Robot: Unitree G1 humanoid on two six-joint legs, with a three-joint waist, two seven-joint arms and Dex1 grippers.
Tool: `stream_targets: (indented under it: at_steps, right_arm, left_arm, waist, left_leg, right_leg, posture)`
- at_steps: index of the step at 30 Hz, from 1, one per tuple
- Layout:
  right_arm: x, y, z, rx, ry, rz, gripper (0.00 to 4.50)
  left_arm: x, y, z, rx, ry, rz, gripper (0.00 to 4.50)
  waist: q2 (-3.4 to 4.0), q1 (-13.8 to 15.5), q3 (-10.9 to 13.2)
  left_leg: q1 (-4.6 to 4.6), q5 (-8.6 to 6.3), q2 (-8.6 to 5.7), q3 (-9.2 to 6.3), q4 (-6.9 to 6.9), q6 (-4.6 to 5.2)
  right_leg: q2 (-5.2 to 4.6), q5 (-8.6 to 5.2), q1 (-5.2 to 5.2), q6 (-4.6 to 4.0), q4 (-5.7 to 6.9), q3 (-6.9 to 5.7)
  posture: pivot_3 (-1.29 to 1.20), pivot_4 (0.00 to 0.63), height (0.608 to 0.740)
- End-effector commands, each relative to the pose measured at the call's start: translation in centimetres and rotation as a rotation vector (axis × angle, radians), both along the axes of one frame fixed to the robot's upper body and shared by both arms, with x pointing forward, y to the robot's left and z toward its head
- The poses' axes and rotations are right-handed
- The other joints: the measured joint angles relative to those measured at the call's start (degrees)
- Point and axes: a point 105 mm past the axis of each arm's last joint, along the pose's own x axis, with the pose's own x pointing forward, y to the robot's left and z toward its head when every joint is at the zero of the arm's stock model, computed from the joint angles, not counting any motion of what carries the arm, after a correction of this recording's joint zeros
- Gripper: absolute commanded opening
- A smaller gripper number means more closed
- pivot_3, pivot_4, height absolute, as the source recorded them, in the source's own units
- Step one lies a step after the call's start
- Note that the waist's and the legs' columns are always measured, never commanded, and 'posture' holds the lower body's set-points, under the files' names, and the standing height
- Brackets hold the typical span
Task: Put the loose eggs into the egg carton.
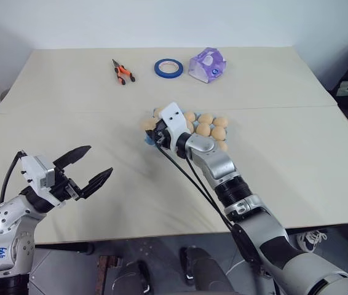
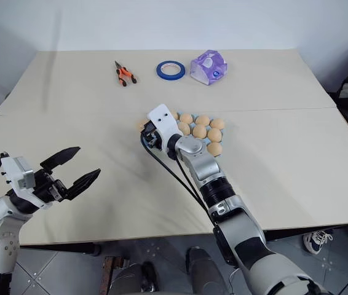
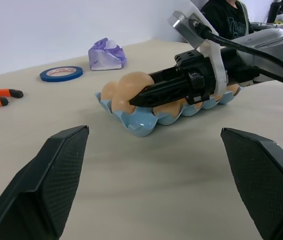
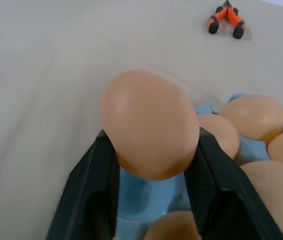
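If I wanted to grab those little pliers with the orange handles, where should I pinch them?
Probably across the two orange handles of the small orange-and-black pliers, coming straight down from above. They lie flat on the beige table, apart from the blue tape roll. The handles look thicker than the thin metal tip.

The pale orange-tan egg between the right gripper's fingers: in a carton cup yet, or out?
Out. The pale orange-tan egg sits between the right gripper's black fingers, above an empty cup of the light blue moulded egg carton.

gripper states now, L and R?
Left gripper: open, empty, above the table.
Right gripper: fingers on either side of an egg, over the end cup of the egg carton.
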Motion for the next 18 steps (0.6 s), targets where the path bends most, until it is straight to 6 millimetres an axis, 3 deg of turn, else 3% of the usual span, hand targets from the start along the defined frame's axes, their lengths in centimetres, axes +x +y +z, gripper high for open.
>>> stream_targets:
  at_steps: [1,5,11,13,17,18]
  right_arm:
    - [-0.5,1.3,2.0,0.017,-0.064,0.055,3.11]
    - [-0.7,1.4,2.2,0.008,-0.073,0.070,4.46]
    - [-0.8,0.3,3.4,0.022,-0.109,0.069,4.46]
    - [-1.1,-1.6,5.0,0.069,-0.130,0.076,4.46]
    - [-2.6,-4.9,6.2,0.086,-0.175,0.128,4.46]
    - [-3.2,-6.9,6.1,0.081,-0.197,0.130,4.46]
  left_arm:
    - [-0.5,-0.1,1.2,0.010,-0.064,0.002,4.50]
    - [-0.4,-0.1,1.2,0.009,-0.066,0.000,4.50]
    - [-0.1,-0.3,1.2,0.006,-0.062,-0.009,4.50]
    - [0.1,-0.3,1.3,0.002,-0.059,-0.013,4.50]
    - [0.6,-0.1,1.2,-0.010,-0.025,-0.010,4.50]
    - [1.0,0.1,1.3,-0.023,-0.016,0.003,4.50]
  waist:
    - [0.00,-0.2,0.0]
    - [0.00,-0.4,0.0]
    - [0.00,-0.5,0.0]
    - [0.00,-0.4,0.0]
    - [-0.05,0.4,0.0]
    - [-0.05,0.6,0.0]
  left_leg:
    - [0.00,0.00,0.00,0.00,0.00,0.00]
    - [0.00,0.00,0.01,-0.03,-0.02,0.00]
    - [0.00,0.00,0.01,-0.03,-0.04,-0.01]
    - [-0.01,0.00,0.01,-0.04,-0.05,-0.01]
    - [-0.05,-0.01,-0.04,-0.09,-0.10,0.00]
    - [-0.04,-0.02,-0.02,-0.09,-0.10,0.00]
  right_leg:
    - [0.00,0.00,0.00,0.00,0.00,0.00]
    - [0.01,0.00,0.00,0.00,0.00,0.01]
    - [0.01,-0.01,-0.01,-0.01,0.00,0.02]
    - [0.00,-0.01,-0.01,-0.01,-0.02,0.02]
    - [-0.05,-0.01,0.00,-0.01,-0.13,-0.02]
    - [-0.03,-0.01,0.01,-0.01,-0.16,-0.02]
  posture:
    - [0.00,0.150,0.740]
    - [0.00,0.150,0.740]
    - [0.00,0.150,0.740]
    - [0.00,0.150,0.740]
    - [0.00,0.150,0.740]
    - [0.00,0.150,0.740]
